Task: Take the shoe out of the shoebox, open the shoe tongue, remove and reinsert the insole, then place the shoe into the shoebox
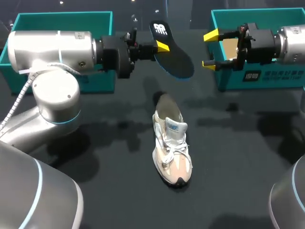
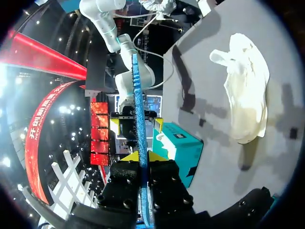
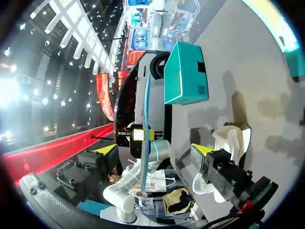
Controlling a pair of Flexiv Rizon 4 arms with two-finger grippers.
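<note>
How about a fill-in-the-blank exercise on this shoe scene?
1. The left gripper is shut on the ____.
2. The right gripper holds nothing; it is ____.
3. The sneaker lies on the black ____.
Missing words: insole; open; table.

A white-and-beige lace-up sneaker (image 1: 172, 148) stands upright on its sole mid-table, toe towards the near edge. Its black foam insole with blue underside (image 1: 177, 61) is out of the shoe and in the air beyond the heel, pinched at one side edge by the left gripper (image 1: 162, 46). An open teal cardboard shoebox (image 1: 259, 81) sits far right; a matching teal box part (image 1: 62, 15) sits far left.
</note>
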